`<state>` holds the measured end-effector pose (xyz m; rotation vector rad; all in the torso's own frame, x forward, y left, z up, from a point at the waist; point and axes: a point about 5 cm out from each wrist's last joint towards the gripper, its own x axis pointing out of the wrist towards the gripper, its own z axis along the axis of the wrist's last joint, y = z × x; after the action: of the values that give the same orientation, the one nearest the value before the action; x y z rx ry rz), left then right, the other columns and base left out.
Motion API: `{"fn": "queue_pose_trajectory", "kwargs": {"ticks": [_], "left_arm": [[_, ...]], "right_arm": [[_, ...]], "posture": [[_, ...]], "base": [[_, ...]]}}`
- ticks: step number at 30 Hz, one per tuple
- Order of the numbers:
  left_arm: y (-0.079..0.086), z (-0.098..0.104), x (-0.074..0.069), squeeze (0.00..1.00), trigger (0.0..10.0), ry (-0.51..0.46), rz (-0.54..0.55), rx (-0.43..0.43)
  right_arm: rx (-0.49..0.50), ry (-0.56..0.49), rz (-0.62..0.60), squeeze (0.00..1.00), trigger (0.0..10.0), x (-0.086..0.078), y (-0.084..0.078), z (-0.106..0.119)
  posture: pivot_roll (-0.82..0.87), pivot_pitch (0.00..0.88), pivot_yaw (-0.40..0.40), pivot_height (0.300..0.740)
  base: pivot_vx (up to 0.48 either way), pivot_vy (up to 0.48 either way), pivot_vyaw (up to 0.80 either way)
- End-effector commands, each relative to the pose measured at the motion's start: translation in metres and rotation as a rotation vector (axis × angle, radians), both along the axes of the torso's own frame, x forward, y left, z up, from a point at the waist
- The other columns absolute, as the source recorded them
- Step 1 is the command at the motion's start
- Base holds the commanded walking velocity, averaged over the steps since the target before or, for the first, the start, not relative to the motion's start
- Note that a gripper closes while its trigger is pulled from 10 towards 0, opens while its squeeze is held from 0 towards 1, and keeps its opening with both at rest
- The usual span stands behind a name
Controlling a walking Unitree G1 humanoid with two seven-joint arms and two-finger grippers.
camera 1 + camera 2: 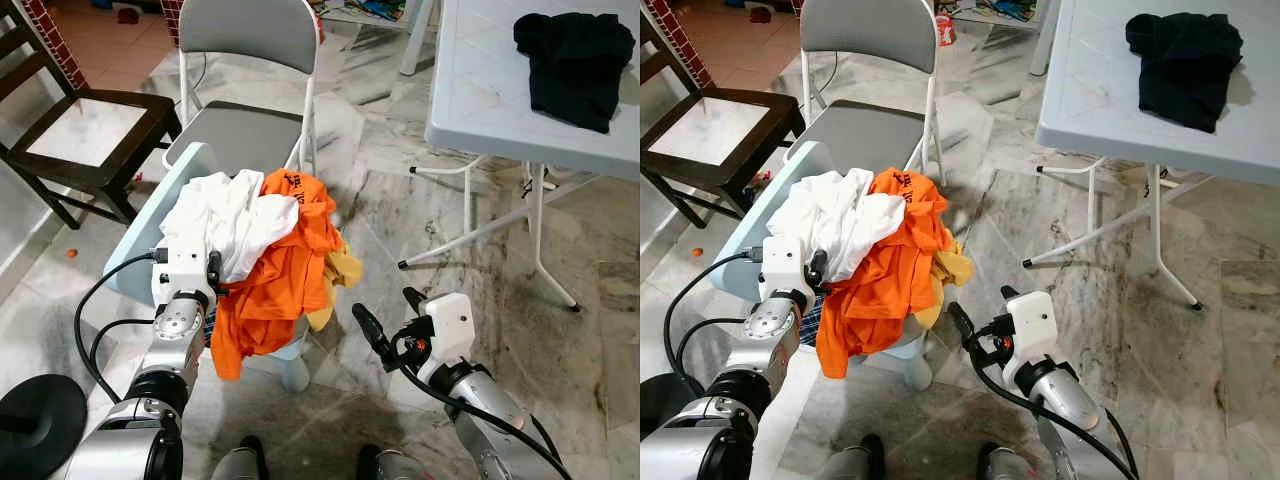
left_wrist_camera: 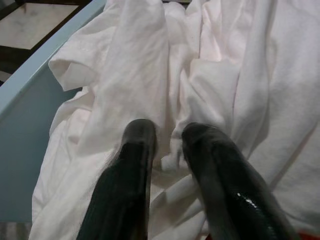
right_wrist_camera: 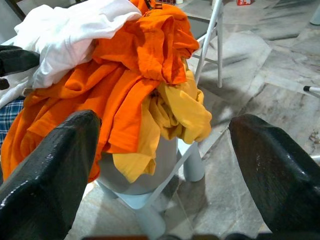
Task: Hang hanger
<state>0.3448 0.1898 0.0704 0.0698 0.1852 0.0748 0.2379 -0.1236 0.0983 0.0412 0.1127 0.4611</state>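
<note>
A heap of clothes (image 1: pixel 262 255) covers a pale blue plastic chair (image 1: pixel 172 195) at near left; no hanger can be made out, so it is presumably buried there. The left gripper (image 2: pixel 167 150) is nearer, its fingers parted over the white garment (image 1: pixel 228 220). The right gripper (image 1: pixel 385 318), fingers spread wide, hovers just right of the heap.

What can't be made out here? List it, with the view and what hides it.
- Hanger: none can be picked out in the clothes pile; if one is there, the white shirt and orange shirt cover it.
- Left end effector: in the left wrist view, the fingers press into white cloth; whether they pinch a fold is unclear.
- Checked cloth: right wrist view, mostly buried under the orange shirt.
- Black garment: crumpled on the table, type unclear.
</note>
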Motion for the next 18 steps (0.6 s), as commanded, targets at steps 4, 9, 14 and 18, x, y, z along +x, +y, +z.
{"fn": "queue_pose_trajectory", "kwargs": {"ticks": [4, 9, 14, 18], "left_arm": [[0.002, -0.004, -0.002, 0.00, 0.0, 0.013, 0.008, 0.008], [0.002, -0.003, -0.002, 0.00, 0.0, 0.009, 0.013, 0.007], [0.001, -0.002, -0.001, 0.00, 0.0, 0.005, 0.009, 0.038], [0.003, 0.009, 0.002, 0.00, 0.0, -0.066, 0.038, 0.080]], "right_arm": [[-0.008, 0.013, -0.008, 0.00, 10.0, -0.001, -0.001, -0.004], [-0.006, 0.015, -0.009, 0.00, 10.0, -0.001, -0.001, -0.005], [0.004, 0.030, 0.023, 0.00, 10.0, -0.003, 0.001, -0.005], [0.010, 0.040, 0.039, 0.00, 10.0, -0.005, 0.001, -0.006]], "posture": [[-0.11, 0.229, -0.008, 0.740], [-0.11, 0.230, -0.007, 0.740], [-0.12, 0.232, -0.006, 0.740], [-0.12, 0.230, -0.006, 0.740]], "base": [[0.000, 0.000, 0.00], [0.000, 0.000, 0.00], [0.000, 0.000, 0.00], [0.000, 0.000, 0.00]]}}
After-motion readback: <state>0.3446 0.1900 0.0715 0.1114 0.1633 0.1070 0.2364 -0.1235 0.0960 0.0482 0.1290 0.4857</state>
